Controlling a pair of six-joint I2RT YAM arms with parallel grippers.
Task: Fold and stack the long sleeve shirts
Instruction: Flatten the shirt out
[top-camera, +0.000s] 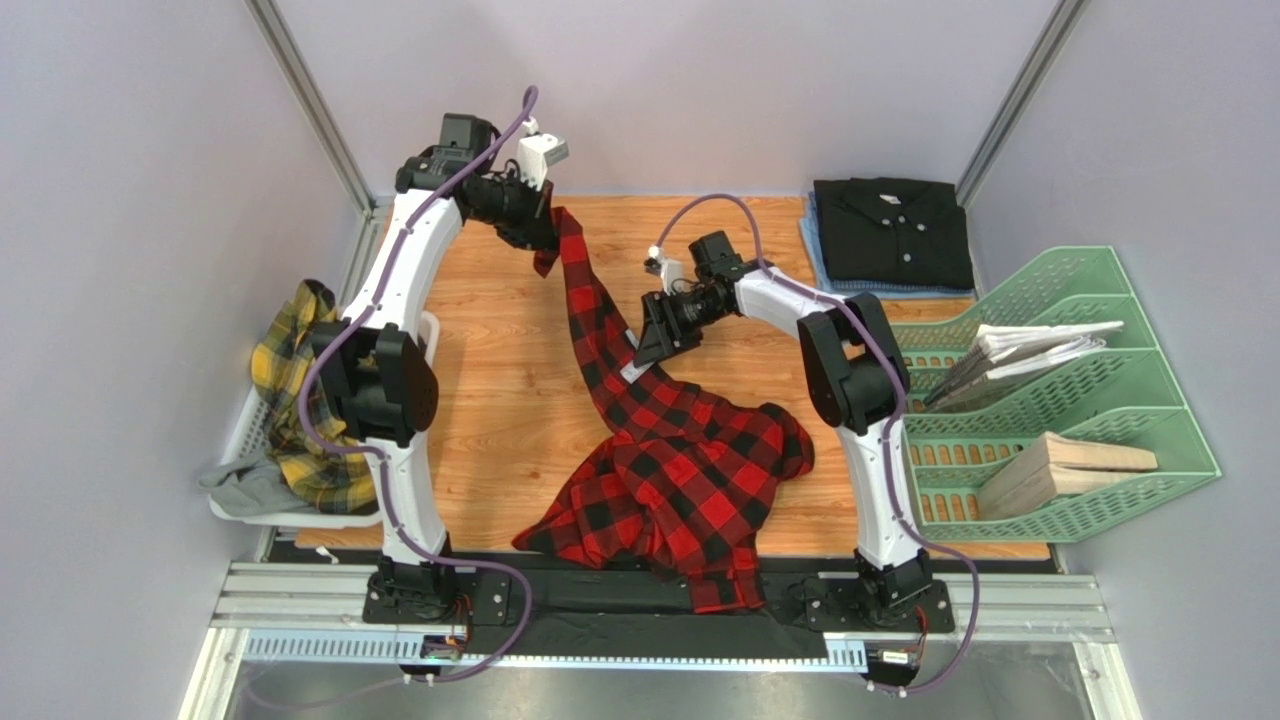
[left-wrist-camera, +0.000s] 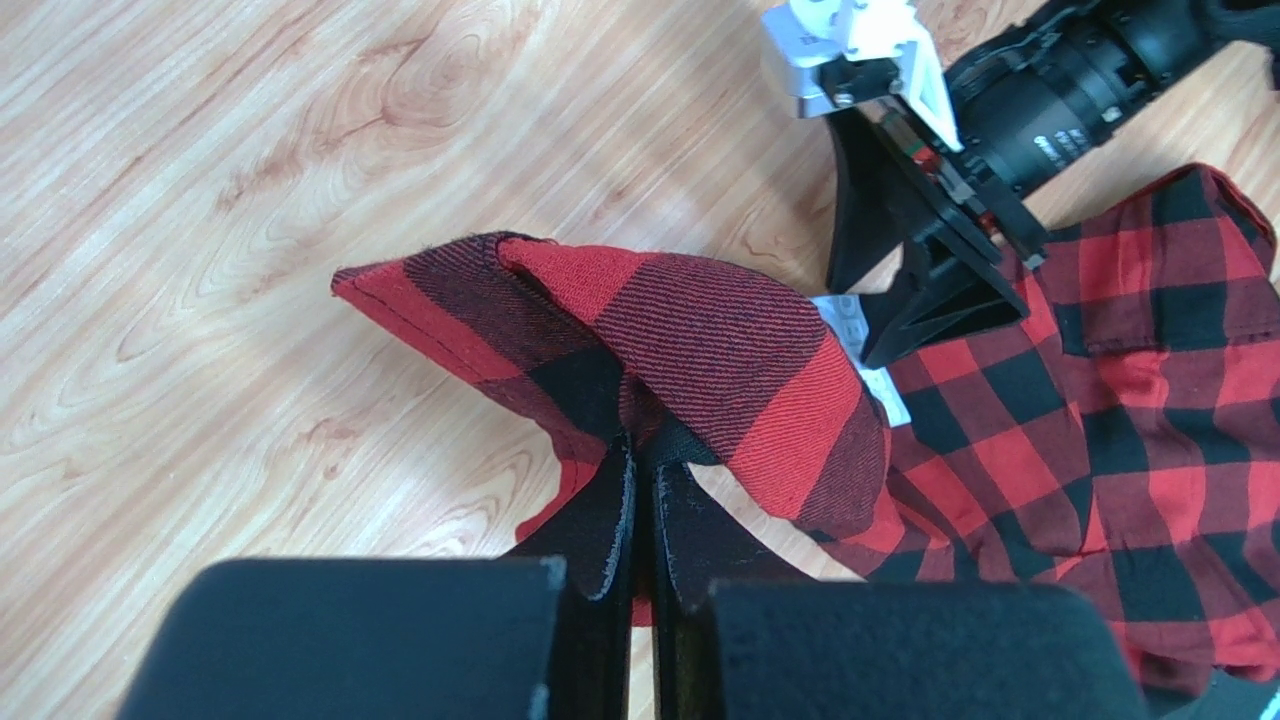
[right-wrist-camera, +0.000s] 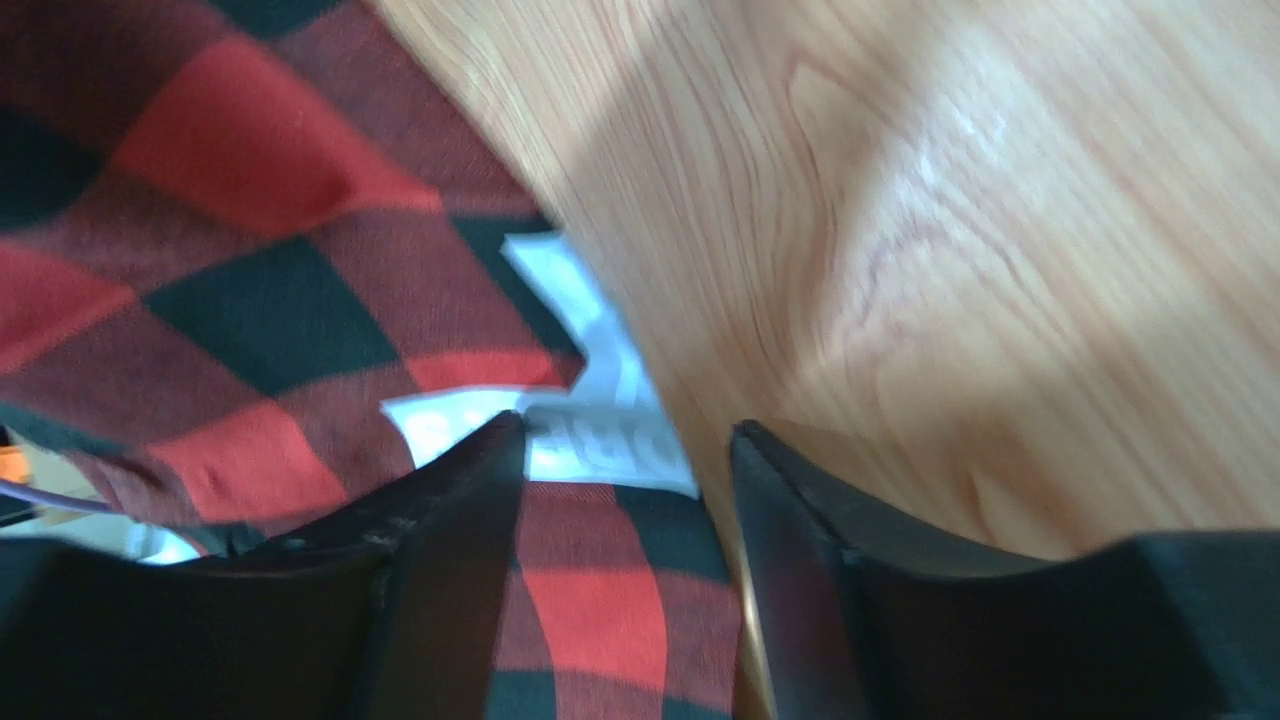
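One red-and-black checked cloth shirt (top-camera: 676, 465) hangs, sleeve pinched in left jaws; right jaws, open at its edge, may close short and miss.

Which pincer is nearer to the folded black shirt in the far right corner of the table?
Right. The right pincer is at the red check shirt, left of the black shirt; the left pincer grips the red cloth farther left.

On your right, a green rack (top-camera: 1052, 435) stands on the wooden table (top-camera: 496, 390), with papers (top-camera: 1037, 342) in its far slots and tan paper packets nearer. A white tray (top-camera: 241, 425) sits at the left edge.
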